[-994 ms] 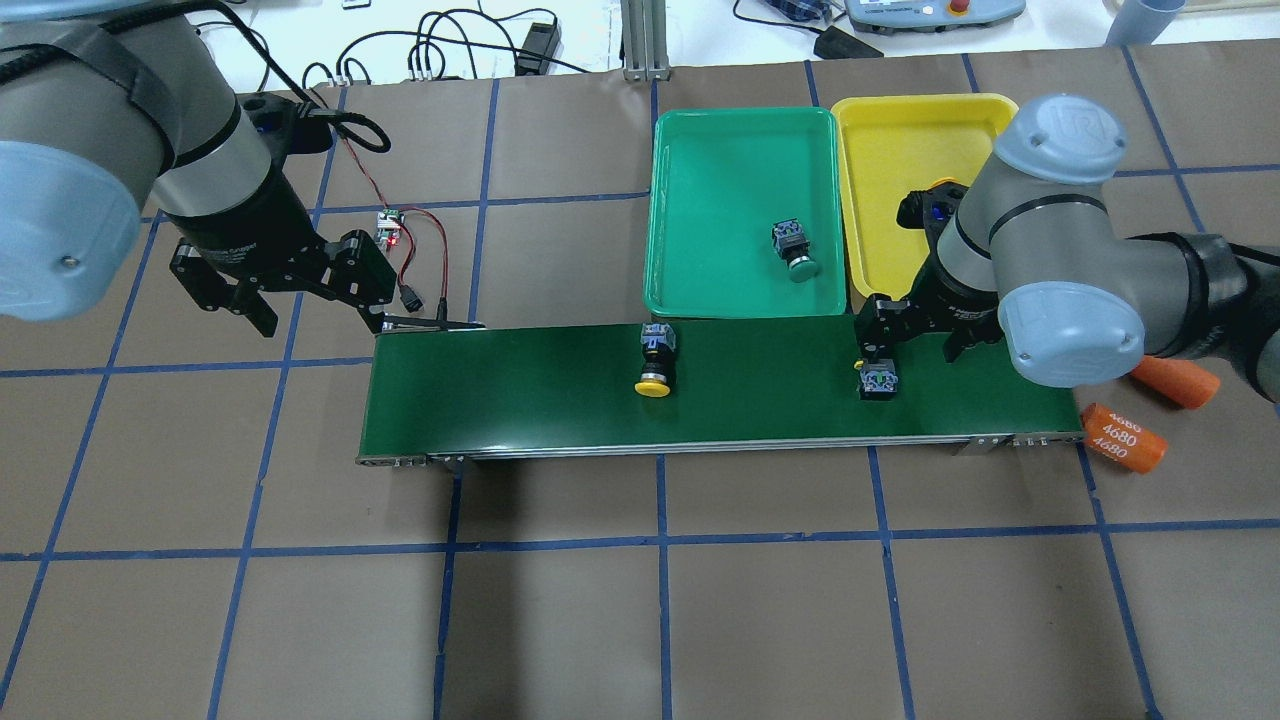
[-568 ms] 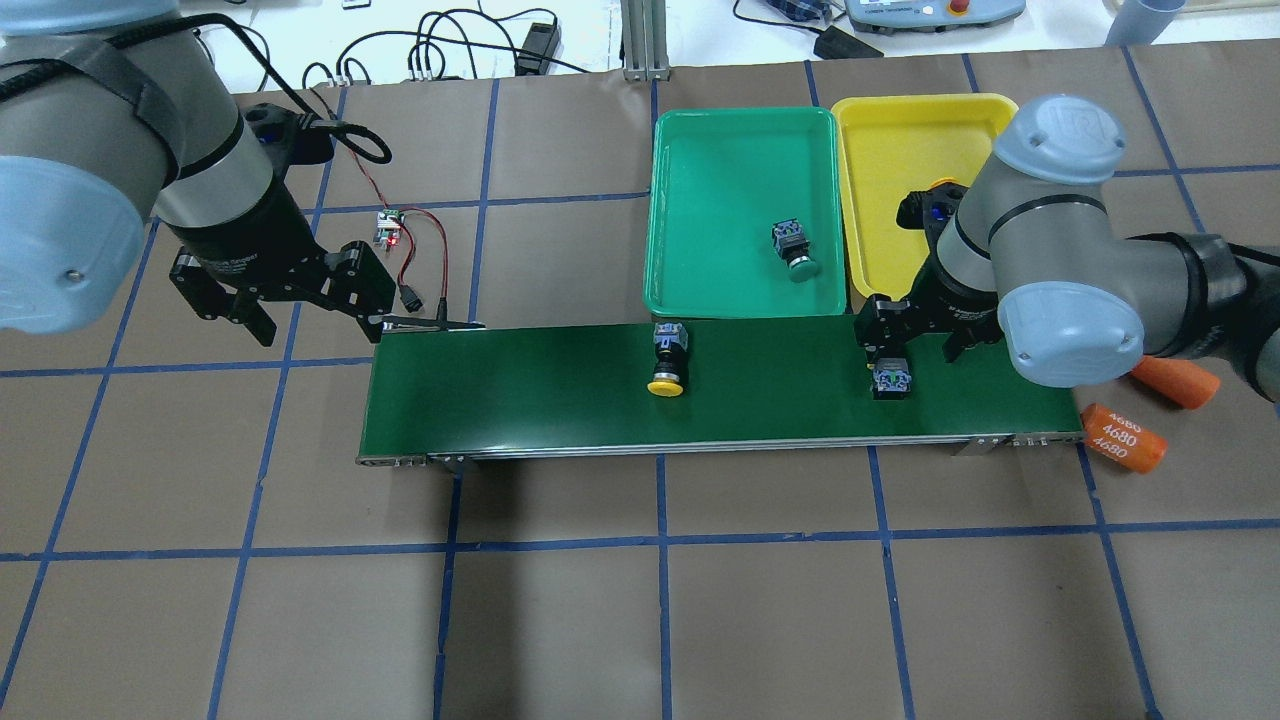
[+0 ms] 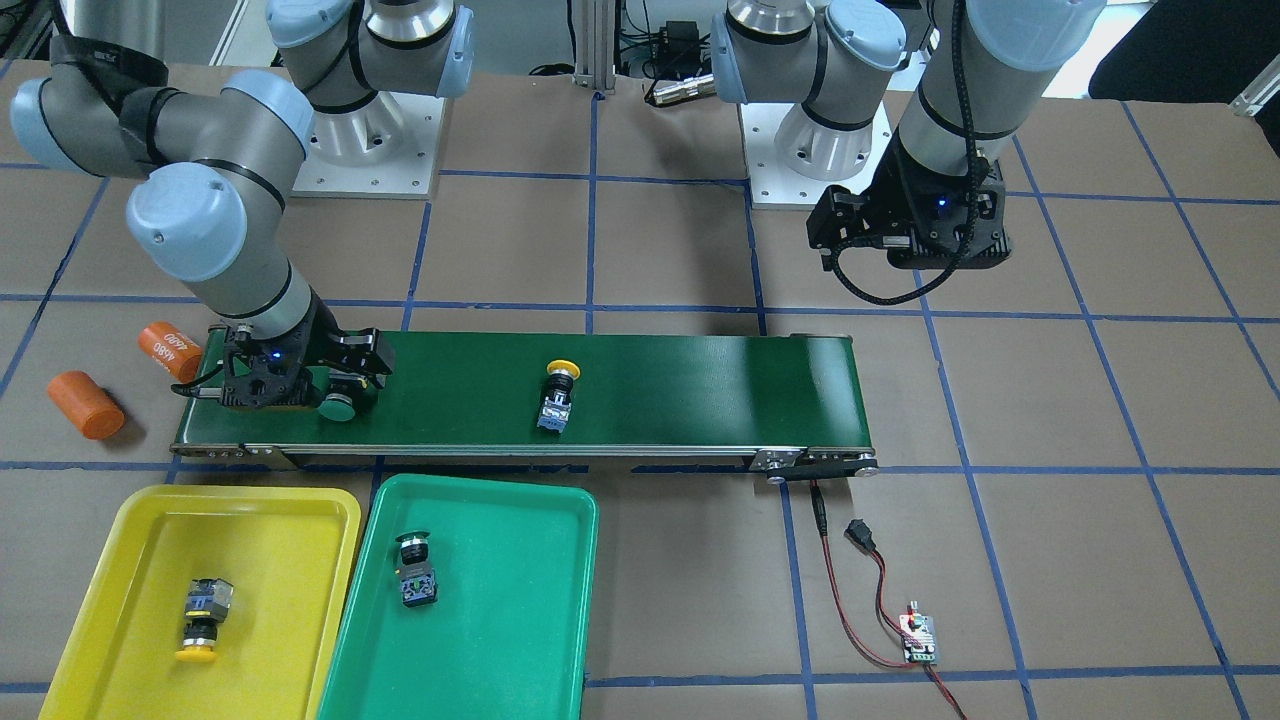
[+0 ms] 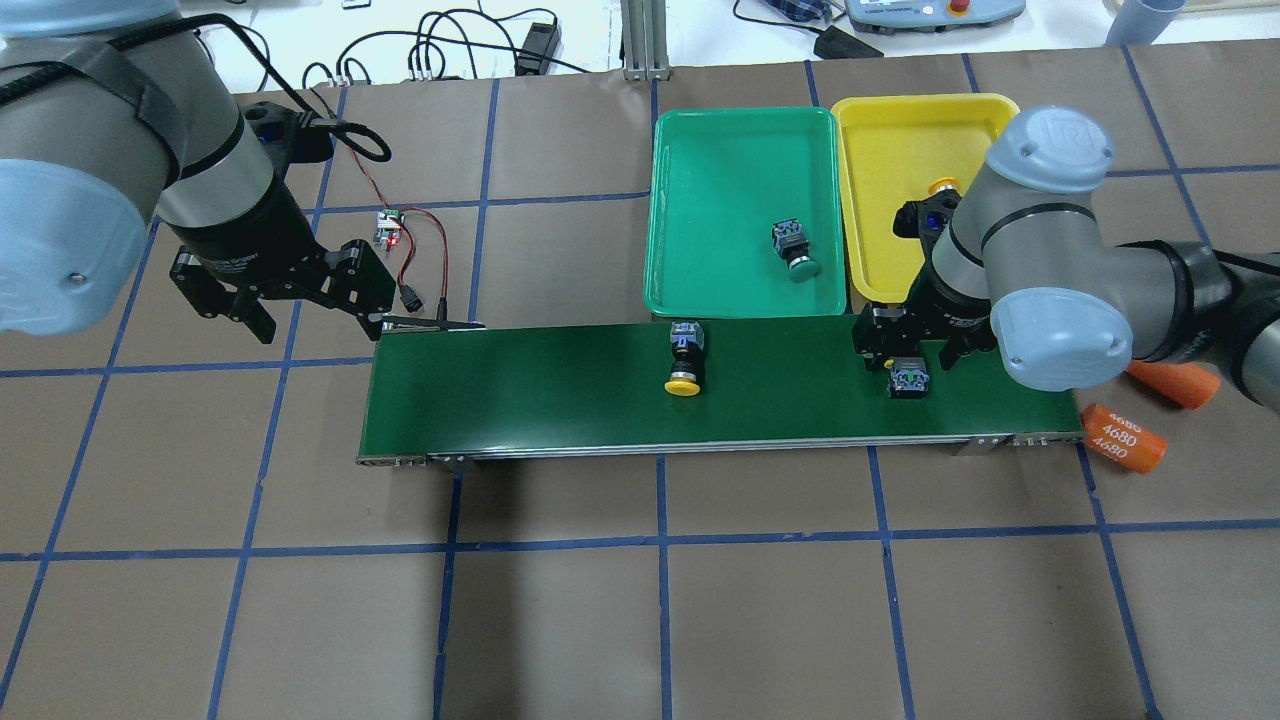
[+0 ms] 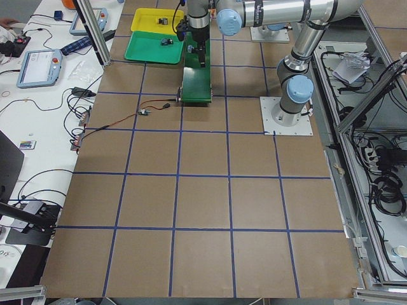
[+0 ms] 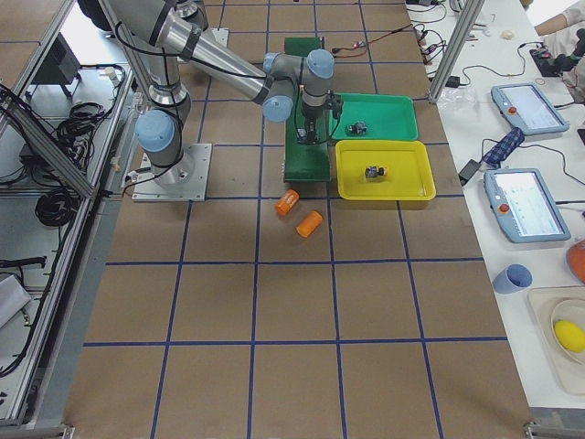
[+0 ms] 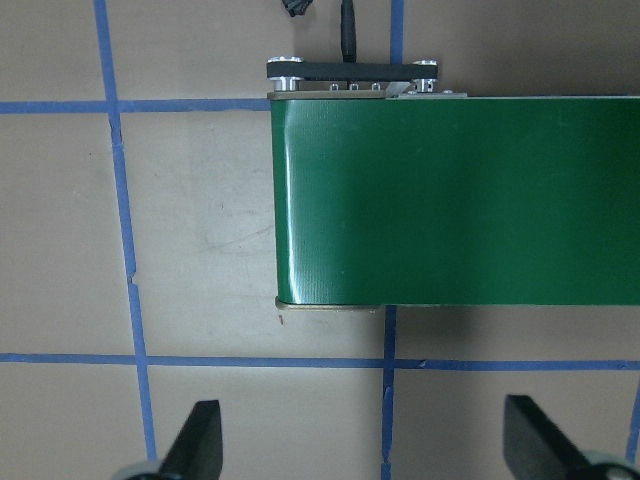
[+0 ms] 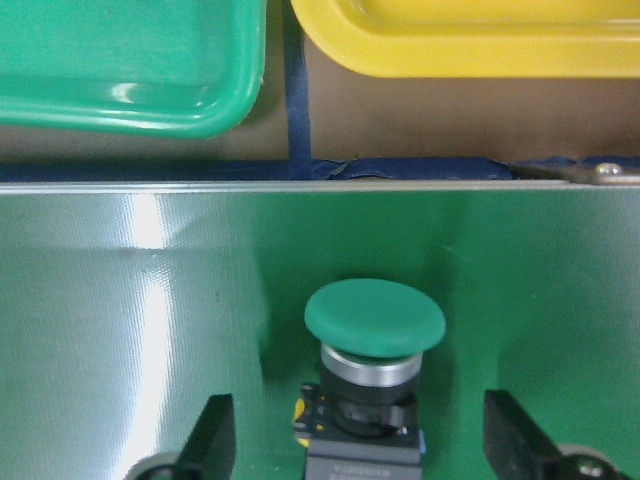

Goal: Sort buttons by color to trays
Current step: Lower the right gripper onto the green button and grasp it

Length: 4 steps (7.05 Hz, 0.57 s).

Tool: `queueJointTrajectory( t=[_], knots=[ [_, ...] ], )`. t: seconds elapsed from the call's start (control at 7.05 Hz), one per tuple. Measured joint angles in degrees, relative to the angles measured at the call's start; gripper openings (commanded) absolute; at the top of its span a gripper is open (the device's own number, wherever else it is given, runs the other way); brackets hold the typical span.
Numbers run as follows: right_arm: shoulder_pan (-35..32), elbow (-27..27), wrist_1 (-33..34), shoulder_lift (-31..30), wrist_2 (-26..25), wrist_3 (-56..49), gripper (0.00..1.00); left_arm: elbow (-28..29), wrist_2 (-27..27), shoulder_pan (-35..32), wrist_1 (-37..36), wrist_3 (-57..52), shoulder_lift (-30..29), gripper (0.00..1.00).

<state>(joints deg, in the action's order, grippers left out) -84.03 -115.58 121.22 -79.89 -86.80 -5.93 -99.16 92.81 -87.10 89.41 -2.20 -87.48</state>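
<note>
A green button (image 8: pixel 374 320) lies on the belt between the fingers of my right gripper (image 8: pixel 362 445), which is open and does not touch it. The same button (image 4: pixel 910 381) sits just below that gripper (image 4: pixel 910 348) near the belt's right end. A yellow button (image 4: pixel 684 365) lies mid-belt. The green tray (image 4: pixel 720 150) holds a second green button (image 4: pixel 795 248). The yellow tray (image 3: pixel 270 520) holds a yellow button (image 3: pixel 203 620). My left gripper (image 4: pixel 318 322) hangs open and empty off the belt's left end.
The dark-green conveyor belt (image 4: pixel 520 390) runs across the table in front of both trays. Two orange cylinders (image 4: pixel 1125 437) (image 4: pixel 1175 382) lie beside its right end. A small circuit board (image 4: pixel 388 230) with red-black wires sits by its left end.
Both buttons on the belt have travelled to the right. My right gripper has barely moved and now straddles the green button. The left arm has barely moved.
</note>
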Motion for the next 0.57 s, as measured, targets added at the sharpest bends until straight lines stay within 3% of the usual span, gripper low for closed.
queueJointTrajectory(
  t=[0.14, 0.57],
  knots=[
    [0.0, -0.03, 0.32, 0.27, -0.25, 0.12, 0.28, 0.0, 0.0, 0.0, -0.02, 0.0, 0.01, 1.0],
    [0.0, 0.59, 1.01, 0.21, -0.89, 0.08, 0.25, 0.0, 0.0, 0.0, -0.02, 0.0, 0.07, 1.0]
  ],
)
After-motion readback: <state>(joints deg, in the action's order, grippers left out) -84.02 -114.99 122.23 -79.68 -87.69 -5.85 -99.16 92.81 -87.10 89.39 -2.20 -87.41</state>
